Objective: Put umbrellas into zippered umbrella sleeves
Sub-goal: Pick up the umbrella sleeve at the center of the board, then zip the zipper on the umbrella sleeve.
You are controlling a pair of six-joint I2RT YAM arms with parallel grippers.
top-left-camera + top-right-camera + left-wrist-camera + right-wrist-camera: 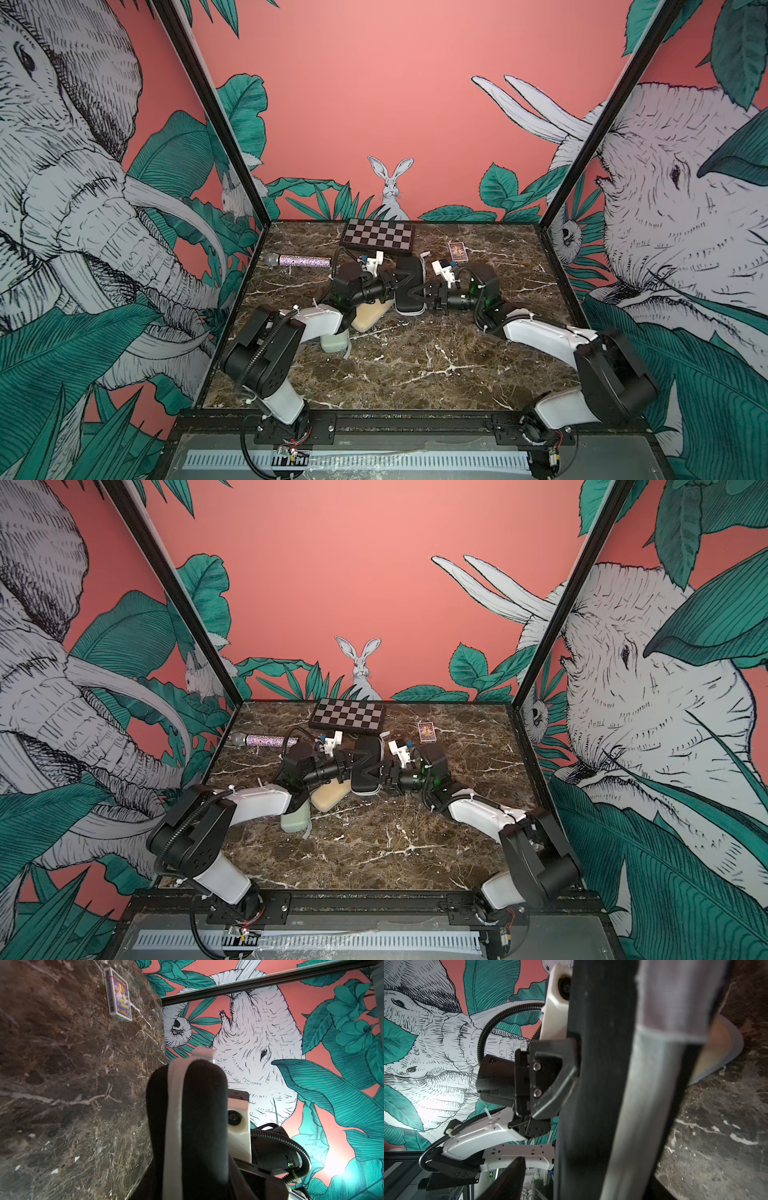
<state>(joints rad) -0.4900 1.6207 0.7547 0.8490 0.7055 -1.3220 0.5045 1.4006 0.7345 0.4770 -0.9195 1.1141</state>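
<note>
The black sleeve (409, 266) is up in the air right between the two arms, so each arm can reach a side of it. The left end effector (404, 281) seems to pinch it so it cannot slide. The right wrist view shows one of its fingers (556, 1078) pressed flat on the sleeve. The right end effector (417, 296) is spread, and its dark finger (510, 1178) stands off the sleeve. The cream sleeve (371, 319) sits just under the left end effector, and the mint sleeve (333, 343) is farther back along that arm. Both wrist views show the zipper band (172, 1118), which looks closed up to the pull (203, 1053). No umbrella shows, so I guess they are inside.
</note>
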